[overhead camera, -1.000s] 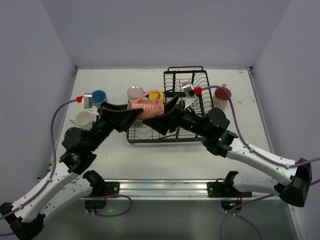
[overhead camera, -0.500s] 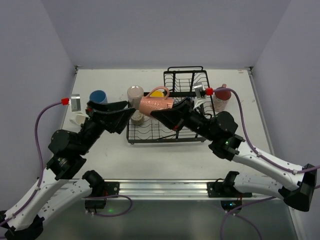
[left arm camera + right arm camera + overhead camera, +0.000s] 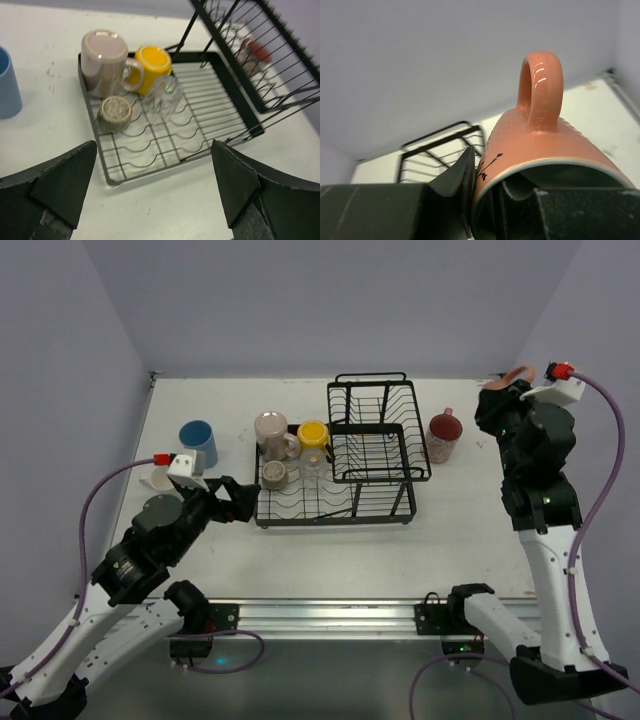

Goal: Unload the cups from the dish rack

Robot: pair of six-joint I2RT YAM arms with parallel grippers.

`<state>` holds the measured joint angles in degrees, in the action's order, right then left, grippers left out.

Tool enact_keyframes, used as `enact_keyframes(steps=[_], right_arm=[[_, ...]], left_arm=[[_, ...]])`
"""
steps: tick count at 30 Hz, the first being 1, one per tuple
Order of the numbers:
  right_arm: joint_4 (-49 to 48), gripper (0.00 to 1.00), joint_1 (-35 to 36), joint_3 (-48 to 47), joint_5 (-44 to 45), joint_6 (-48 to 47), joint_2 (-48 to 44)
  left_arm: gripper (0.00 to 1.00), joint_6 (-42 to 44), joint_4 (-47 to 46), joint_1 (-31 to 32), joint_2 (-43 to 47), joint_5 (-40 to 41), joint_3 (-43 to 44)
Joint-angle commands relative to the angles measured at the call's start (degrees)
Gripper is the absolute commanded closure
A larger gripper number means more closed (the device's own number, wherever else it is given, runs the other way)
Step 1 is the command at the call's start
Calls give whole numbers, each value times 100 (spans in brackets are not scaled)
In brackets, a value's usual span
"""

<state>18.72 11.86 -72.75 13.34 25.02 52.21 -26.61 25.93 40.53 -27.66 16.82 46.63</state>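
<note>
The black dish rack (image 3: 335,517) has a flat tray and a raised basket (image 3: 370,430). In the tray are a beige mug (image 3: 270,428), a yellow mug (image 3: 313,433), a clear glass (image 3: 313,462) and a small speckled cup (image 3: 274,473); the left wrist view also shows them, the speckled cup foremost. My left gripper (image 3: 240,502) is open and empty just off the tray's near left corner (image 3: 152,195). My right gripper (image 3: 498,400) is raised at the far right, shut on the rim of a salmon-pink mug (image 3: 540,135), one finger inside it.
A blue tumbler (image 3: 198,443) and a white mug (image 3: 160,478), partly hidden by my left wrist, stand on the table left of the rack. A reddish mug (image 3: 443,435) stands right of the basket. Walls close the table on three sides.
My right arm has swung from over the rack to the far right, carrying the pink mug. My left gripper has drawn back from the mug toward the near left.
</note>
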Motion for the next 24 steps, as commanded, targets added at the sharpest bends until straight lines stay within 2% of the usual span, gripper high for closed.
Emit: enact_keyframes(steps=[1, 4, 9, 14, 24], right_arm=[[580, 100, -1145, 85, -137, -209, 578], [493, 100, -1895, 296, -596, 11, 1218], [457, 100, -2196, 148, -762, 161, 2608], [553, 100, -2284, -159, -1026, 364, 3777], [896, 100, -2293, -38, -605, 320, 4535]], left_arm=[[0, 411, 386, -2, -125, 147, -259], [0, 533, 246, -10, -196, 103, -540], [0, 578, 272, -10, -117, -29, -558], [0, 517, 298, -10, 6, 181, -612], [0, 437, 386, -19, -152, 331, -576]])
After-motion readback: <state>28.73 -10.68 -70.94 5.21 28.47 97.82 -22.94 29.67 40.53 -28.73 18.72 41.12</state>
